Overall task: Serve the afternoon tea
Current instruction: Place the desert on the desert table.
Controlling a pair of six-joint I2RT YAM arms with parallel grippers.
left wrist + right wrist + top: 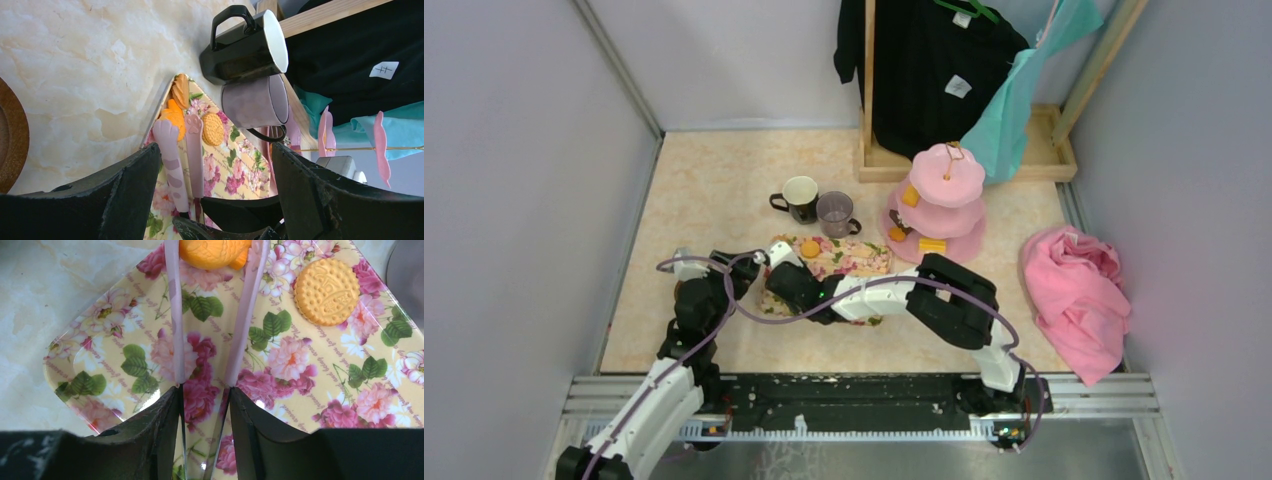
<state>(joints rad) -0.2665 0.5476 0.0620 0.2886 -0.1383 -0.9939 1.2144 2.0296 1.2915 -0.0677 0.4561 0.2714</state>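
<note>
My right gripper (205, 392) is shut on pink cat-paw tongs (173, 315), whose tips sit either side of an orange snack (212, 252) on the flower-patterned tray (125, 365). A round yellow biscuit (326, 291) lies to its right. In the top view the right gripper (789, 285) is at the tray's left end. My left gripper (215, 165) is open and empty just left of it. The black mug (799, 197) and smoky mug (835, 212) stand behind the tray. The pink three-tier stand (944, 200) holds several snacks. A brown coaster (10, 135) shows at the left edge.
A pink cloth (1079, 290) lies at the right. A wooden clothes rack with a black shirt (934, 70) and teal garment stands at the back. Grey walls close in both sides. The two arms are close together at the tray's left end.
</note>
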